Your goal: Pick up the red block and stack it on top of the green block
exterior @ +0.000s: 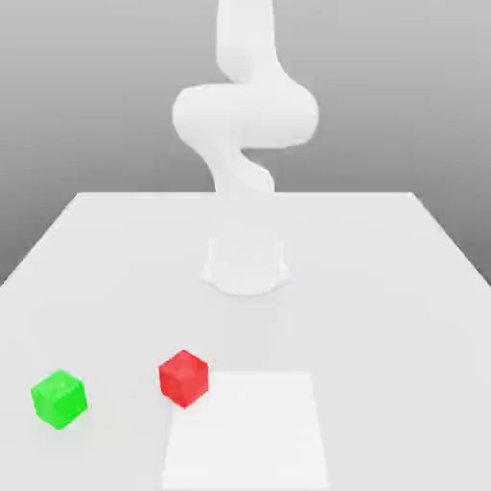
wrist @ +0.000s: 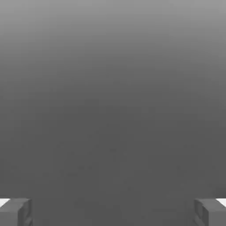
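Note:
The red block (exterior: 183,378) rests on the white table (exterior: 384,288) near its front, left of centre in the exterior view. The green block (exterior: 58,398) sits on the table further toward the exterior view's left, about a block's width or two away and apart from the red one. In the hand view my gripper (wrist: 113,212) is open, its two grey fingertips (wrist: 16,212) spread wide with nothing between them and only plain grey background beyond.
The white arm (exterior: 245,115) rises from its round base (exterior: 245,264) at the table's middle and leaves the exterior view at the top. A brighter square patch (exterior: 245,432) lies on the table just right of the red block.

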